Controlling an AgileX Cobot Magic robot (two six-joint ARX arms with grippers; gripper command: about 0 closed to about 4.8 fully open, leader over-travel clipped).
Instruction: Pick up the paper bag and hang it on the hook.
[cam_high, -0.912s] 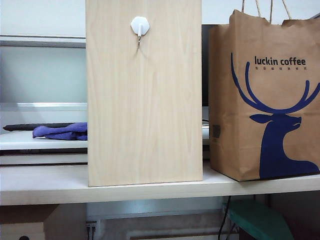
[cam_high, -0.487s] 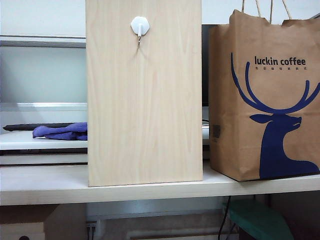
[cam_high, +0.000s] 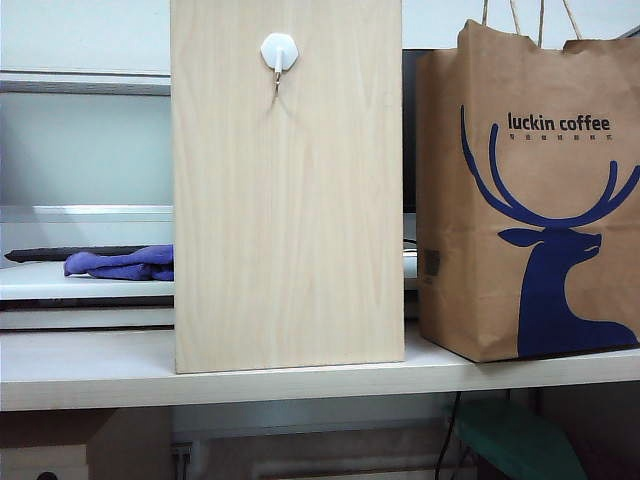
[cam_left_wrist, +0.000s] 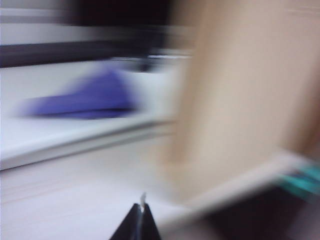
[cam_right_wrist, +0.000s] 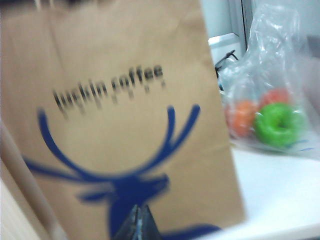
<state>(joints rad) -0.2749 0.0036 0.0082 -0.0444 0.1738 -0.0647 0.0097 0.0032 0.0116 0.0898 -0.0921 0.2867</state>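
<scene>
The paper bag (cam_high: 530, 200) stands upright at the right end of the shelf, brown with a blue deer and "luckin coffee" lettering, its twisted handles pointing up. The white hook (cam_high: 279, 50) sits high on the upright wood-grain board (cam_high: 288, 200). Neither gripper shows in the exterior view. In the right wrist view the right gripper (cam_right_wrist: 139, 212) is shut and empty, short of the paper bag (cam_right_wrist: 125, 115) and facing its printed side. The left wrist view is blurred; there the left gripper (cam_left_wrist: 141, 210) is shut and empty, above the shelf in front of the board (cam_left_wrist: 235, 100).
A purple cloth (cam_high: 122, 263) lies on a raised ledge left of the board and also appears as the purple cloth (cam_left_wrist: 90, 97) in the left wrist view. A clear plastic bag of orange, red and green objects (cam_right_wrist: 270, 115) sits beside the paper bag.
</scene>
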